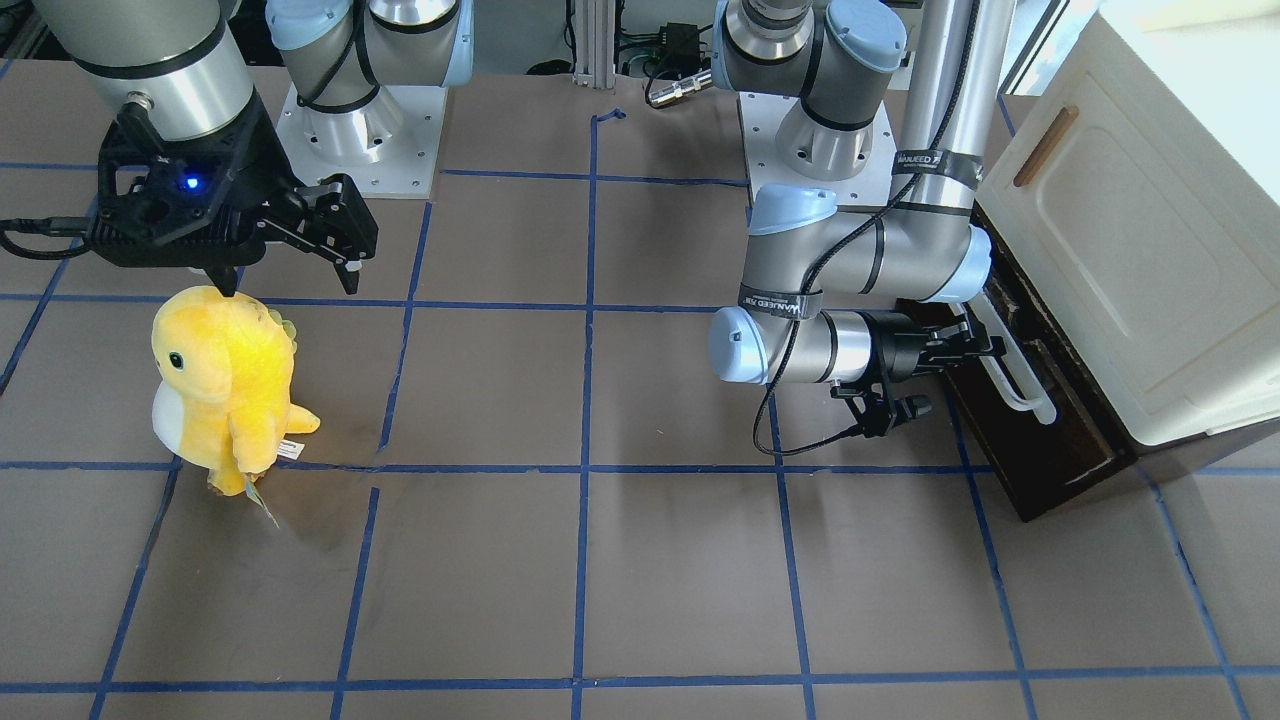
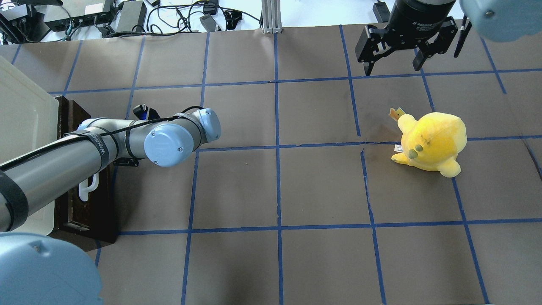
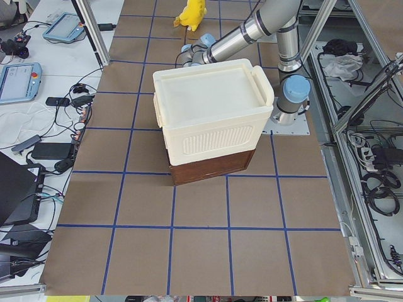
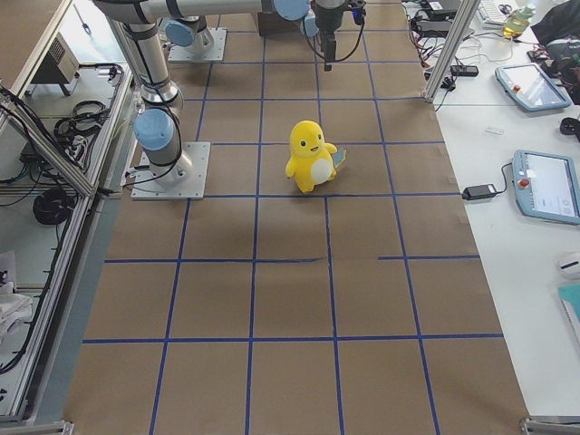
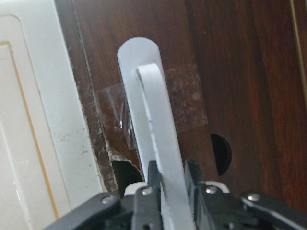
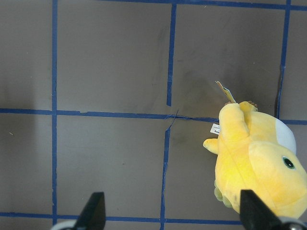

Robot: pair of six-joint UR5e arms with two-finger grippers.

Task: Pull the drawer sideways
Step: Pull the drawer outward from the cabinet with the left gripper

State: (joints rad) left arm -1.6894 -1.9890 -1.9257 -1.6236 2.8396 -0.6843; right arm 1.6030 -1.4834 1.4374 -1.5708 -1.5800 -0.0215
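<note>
dark brown wood marks the drawer [image 1: 1050, 450], which sits at the bottom of the cream cabinet [image 1: 1150, 230] at the left end of the table [image 1: 680, 580]. the left gripper [image 5: 171, 175] has its jaws narrow, pinched on the drawer's white bar handle [image 1: 1010, 375]. the right gripper [image 2: 393, 67] hangs with jaws wide and empty over the far right part, near a yellow plush toy [image 1: 225, 380].

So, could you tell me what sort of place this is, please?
Most likely a robotics lab workcell: two robot arms bolted onto a table taped into a blue grid, with teach pendants lying on a white side bench.
</note>
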